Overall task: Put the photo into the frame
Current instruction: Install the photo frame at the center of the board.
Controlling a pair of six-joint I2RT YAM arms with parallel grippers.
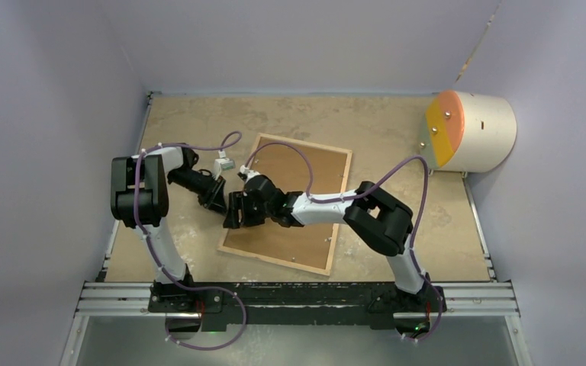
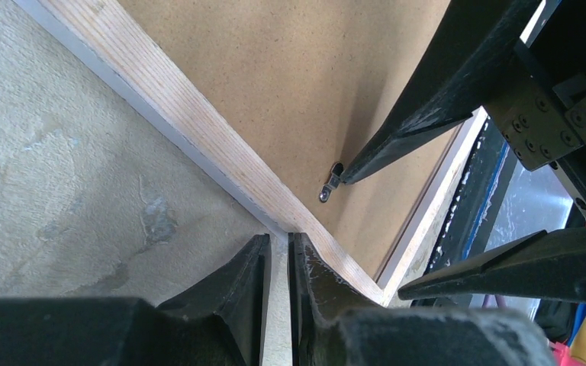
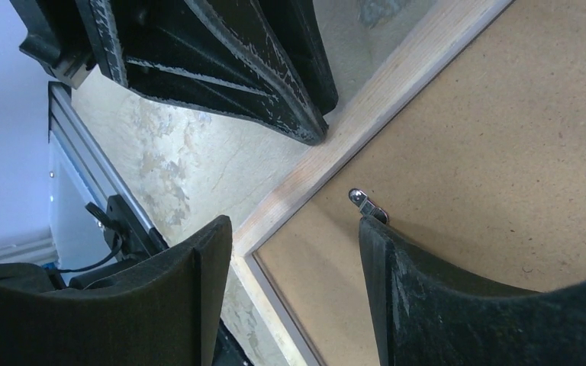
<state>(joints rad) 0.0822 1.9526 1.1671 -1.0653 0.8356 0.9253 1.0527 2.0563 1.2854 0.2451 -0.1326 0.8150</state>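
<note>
The frame (image 1: 305,143) lies face down mid-table, its light wood back up, with a brown backing board (image 1: 313,171) set inside it. The photo is not in view. My left gripper (image 1: 220,200) is slightly open and empty, its tips (image 2: 278,240) touching the frame's wood rim (image 2: 198,130) on the left side. My right gripper (image 1: 238,211) is open and straddles the frame's near-left corner (image 3: 296,223). Its right fingertip (image 3: 374,236) touches a small metal clip (image 3: 366,202) on the backing board (image 3: 488,152); the clip also shows in the left wrist view (image 2: 330,187).
A white cylinder with an orange and yellow face (image 1: 469,131) lies at the back right. A small white and green cable connector on my left wrist shows by the frame's far-left corner. A metal rail (image 1: 297,293) runs along the near edge. Walls close in the table.
</note>
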